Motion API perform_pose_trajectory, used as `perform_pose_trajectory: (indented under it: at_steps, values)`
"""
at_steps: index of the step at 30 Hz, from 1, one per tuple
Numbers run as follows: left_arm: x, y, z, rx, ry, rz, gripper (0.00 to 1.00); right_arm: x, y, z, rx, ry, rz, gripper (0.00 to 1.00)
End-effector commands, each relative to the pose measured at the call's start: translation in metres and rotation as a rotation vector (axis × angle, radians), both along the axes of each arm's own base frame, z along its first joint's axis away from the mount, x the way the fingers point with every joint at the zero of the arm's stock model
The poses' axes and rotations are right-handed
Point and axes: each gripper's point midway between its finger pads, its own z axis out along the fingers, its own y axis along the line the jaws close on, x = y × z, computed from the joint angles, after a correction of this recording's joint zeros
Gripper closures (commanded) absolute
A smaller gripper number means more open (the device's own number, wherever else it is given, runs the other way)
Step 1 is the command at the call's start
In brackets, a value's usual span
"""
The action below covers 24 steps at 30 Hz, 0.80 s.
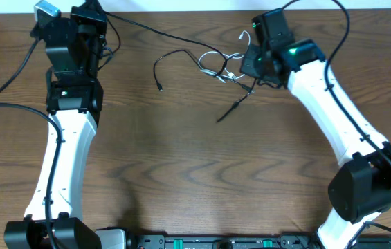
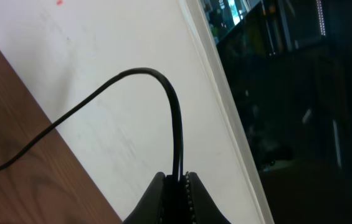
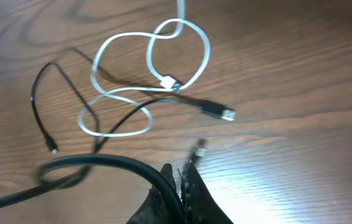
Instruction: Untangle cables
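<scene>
The cables lie tangled at the back middle of the table. A white cable [image 1: 212, 61] [image 3: 151, 62] loops over thin black ones. One black cable [image 1: 147, 31] [image 2: 171, 93] runs from the tangle to my left gripper [image 1: 91, 14] [image 2: 177, 177], which is shut on it at the back left edge. My right gripper [image 1: 248, 69] [image 3: 182, 169] is shut on another black cable [image 3: 101, 160] close to its plug [image 3: 199, 147], just right of the tangle. A thin black strand [image 1: 156, 69] [image 3: 38, 106] curls off to the left and ends in a small plug [image 3: 52, 148].
A black cord with a silver plug [image 3: 225, 114] lies under the white loops. A black cord end [image 1: 219, 120] points toward the table's middle. Thick arm wires [image 1: 8, 90] trail at the left and behind the right arm [image 1: 333, 104]. The table's back edge [image 2: 51, 124] lies under the left gripper.
</scene>
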Motion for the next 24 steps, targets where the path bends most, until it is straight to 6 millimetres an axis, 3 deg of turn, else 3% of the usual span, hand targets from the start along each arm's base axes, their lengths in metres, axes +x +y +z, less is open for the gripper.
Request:
perform_pose_trajectory:
  at_steps: [1, 7, 13, 18, 24]
  values:
    - [-0.005, 0.023, 0.015, 0.052, -0.022, 0.054, 0.92, 0.007, -0.037, -0.001, -0.032, 0.013, -0.045, 0.99]
    - [-0.015, 0.068, -0.015, 0.041, 0.105, 0.152, 0.93, 0.007, -0.118, 0.027, -0.082, -0.026, -0.217, 0.99]
    - [-0.039, 0.122, -0.049, 0.015, 0.249, 0.274, 0.93, -0.004, -0.195, 0.073, -0.109, -0.125, -0.354, 0.99]
    - [-0.048, 0.143, -0.054, 0.082, 0.288, 0.299, 0.92, -0.016, -0.234, 0.096, -0.112, -0.171, -0.444, 0.99]
    - [-0.044, 0.142, -0.043, 0.09, 0.239, 0.274, 0.93, -0.024, -0.254, 0.102, -0.107, -0.183, -0.49, 0.99]
